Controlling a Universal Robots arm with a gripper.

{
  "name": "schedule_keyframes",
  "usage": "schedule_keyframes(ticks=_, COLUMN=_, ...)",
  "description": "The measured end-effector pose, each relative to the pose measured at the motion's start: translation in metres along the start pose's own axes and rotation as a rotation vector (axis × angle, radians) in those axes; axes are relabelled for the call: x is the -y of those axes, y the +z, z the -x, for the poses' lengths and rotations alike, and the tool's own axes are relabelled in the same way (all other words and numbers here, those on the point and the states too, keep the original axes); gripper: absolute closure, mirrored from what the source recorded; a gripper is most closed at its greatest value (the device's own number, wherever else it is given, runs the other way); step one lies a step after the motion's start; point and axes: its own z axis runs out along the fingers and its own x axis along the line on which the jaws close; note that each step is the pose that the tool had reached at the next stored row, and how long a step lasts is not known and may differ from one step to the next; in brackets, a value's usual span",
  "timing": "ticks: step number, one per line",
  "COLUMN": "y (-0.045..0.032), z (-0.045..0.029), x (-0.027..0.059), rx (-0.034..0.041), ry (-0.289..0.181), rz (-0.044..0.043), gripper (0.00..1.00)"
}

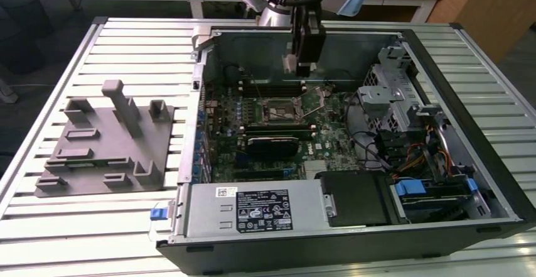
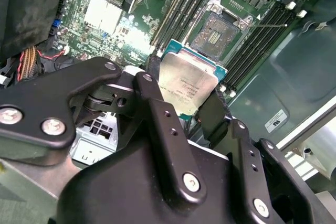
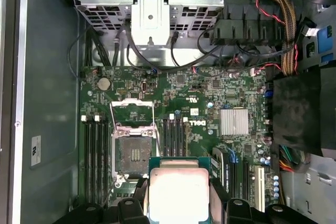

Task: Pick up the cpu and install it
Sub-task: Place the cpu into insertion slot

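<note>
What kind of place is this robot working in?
Likely a lab or workshop bench: an open computer case lies on a slatted table, a grey fixture beside it, and the gripper holds the cpu over the motherboard.

At the centre of the frame the pincer [image 2: 185,99] clamps the cpu [image 2: 186,82] by two opposite edges, with its black fingers [image 2: 157,114] large in the foreground. The chip's silvery top faces the camera, tilted. Just beyond it lies the open motherboard socket [image 2: 215,34] — contact field bare, thin lever [image 2: 273,24] swung aside — with memory slots [image 2: 181,1] running alongside.
</note>
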Motion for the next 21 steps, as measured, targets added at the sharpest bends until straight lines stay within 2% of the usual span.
schedule_keyframes(ticks=21, y=0.0097, z=-0.0002, x=0.0004, rx=0.0000, ry=0.000, rz=0.0000, gripper=0.46)
